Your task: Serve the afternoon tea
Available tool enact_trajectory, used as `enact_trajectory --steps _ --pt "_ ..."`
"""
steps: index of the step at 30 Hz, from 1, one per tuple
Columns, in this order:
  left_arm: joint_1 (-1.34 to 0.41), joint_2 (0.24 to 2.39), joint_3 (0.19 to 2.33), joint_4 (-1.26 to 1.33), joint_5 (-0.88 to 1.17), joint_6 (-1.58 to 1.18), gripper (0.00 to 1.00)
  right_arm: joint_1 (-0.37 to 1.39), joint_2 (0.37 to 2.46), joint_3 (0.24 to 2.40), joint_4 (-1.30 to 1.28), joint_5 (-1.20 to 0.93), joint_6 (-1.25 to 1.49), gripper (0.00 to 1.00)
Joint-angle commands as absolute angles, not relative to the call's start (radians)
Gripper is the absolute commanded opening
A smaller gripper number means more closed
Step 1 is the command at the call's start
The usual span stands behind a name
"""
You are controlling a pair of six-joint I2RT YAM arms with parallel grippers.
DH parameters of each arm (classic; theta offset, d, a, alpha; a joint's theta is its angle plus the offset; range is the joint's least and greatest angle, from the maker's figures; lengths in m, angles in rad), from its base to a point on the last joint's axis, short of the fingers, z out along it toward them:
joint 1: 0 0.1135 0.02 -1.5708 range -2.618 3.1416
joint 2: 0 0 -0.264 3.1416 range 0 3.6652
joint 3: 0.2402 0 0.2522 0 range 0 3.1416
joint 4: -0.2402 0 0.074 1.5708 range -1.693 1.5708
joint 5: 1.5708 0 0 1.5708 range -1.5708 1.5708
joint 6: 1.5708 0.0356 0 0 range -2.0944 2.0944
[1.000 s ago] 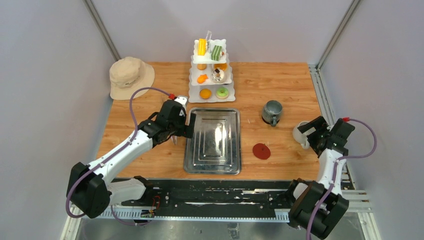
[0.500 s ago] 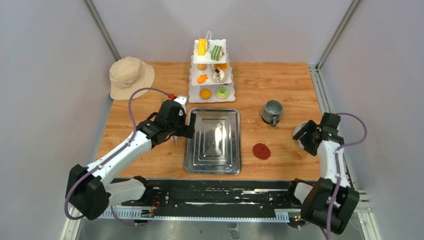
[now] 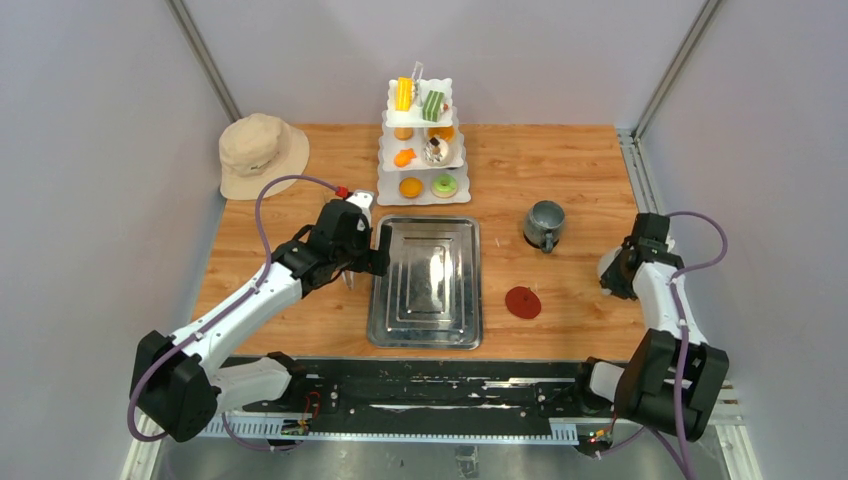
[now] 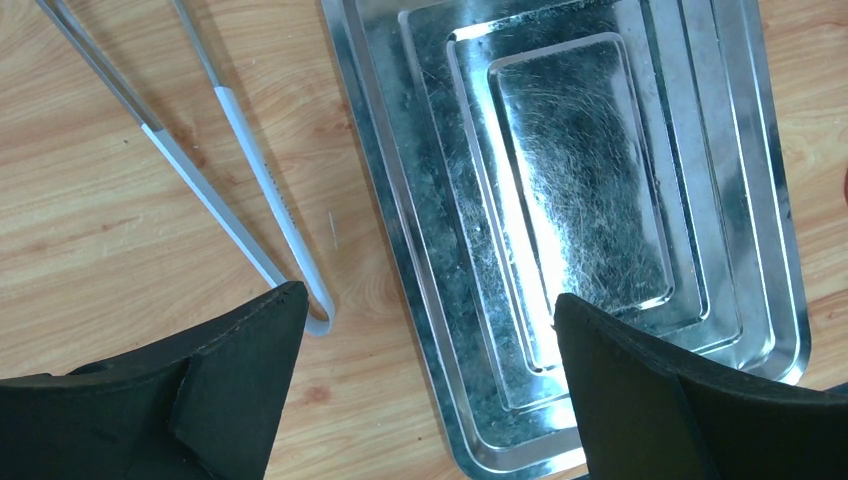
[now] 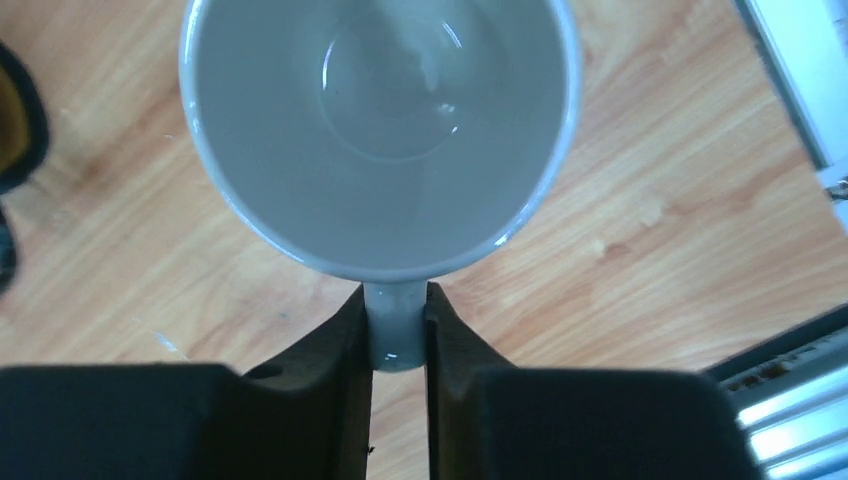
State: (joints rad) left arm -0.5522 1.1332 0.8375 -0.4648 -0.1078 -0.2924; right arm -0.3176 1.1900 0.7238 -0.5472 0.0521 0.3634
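From above, the right gripper (image 3: 622,270) sits at the table's right edge, clamped on the white mug (image 3: 609,267), which stands well right of the tray (image 3: 392,300). The grey mug (image 3: 545,223) stands farther and to the left. A red disc (image 3: 522,302) lies between the mugs and the tray, so a straight carry leftward would likely pass over it. The pastries (image 3: 411,187) sit on a tiered stand (image 3: 427,188) just beyond the tray's far edge. The left gripper (image 3: 372,250) hangs at the tray's left rim. A hat (image 3: 258,152) lies in the far left corner, out of the way.

At the left wrist, the jaws stand wide apart and empty, straddling the tray's left rim. Tongs (image 4: 268,190) lie on the wood just left of it, probably meant for the pastries.

At the right wrist, the fingers pinch the mug's handle from both sides. The mug is upright and empty. The handle seems chosen because the body looks too wide to span.
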Motion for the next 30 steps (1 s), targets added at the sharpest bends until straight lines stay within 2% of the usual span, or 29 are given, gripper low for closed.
enact_trajectory --steps 1,8,12,19,25,30 --pt "-0.558 1.122 0.833 -0.439 -0.096 -0.299 0.98 -0.266 1.136 0.741 -0.586 0.119 0.354 0.01" --pt "-0.558 1.13 0.837 -0.451 -0.119 -0.305 0.98 -0.118 0.996 0.796 -0.688 0.178 0.376 0.01" --pt "-0.558 1.142 0.845 -0.453 -0.117 -0.315 0.98 0.039 0.918 0.813 -0.746 0.203 0.4 0.01" --pt "-0.558 1.158 0.862 -0.463 -0.175 -0.347 0.98 0.335 0.774 0.704 -0.725 0.184 0.495 0.01" --pt "-0.56 1.189 0.866 -0.466 -0.133 -0.371 0.98 0.562 0.922 0.734 -0.719 0.338 0.481 0.01" --pt "-0.559 1.182 0.862 -0.464 -0.124 -0.365 0.98 0.637 0.998 0.742 -0.701 0.395 0.517 0.01"
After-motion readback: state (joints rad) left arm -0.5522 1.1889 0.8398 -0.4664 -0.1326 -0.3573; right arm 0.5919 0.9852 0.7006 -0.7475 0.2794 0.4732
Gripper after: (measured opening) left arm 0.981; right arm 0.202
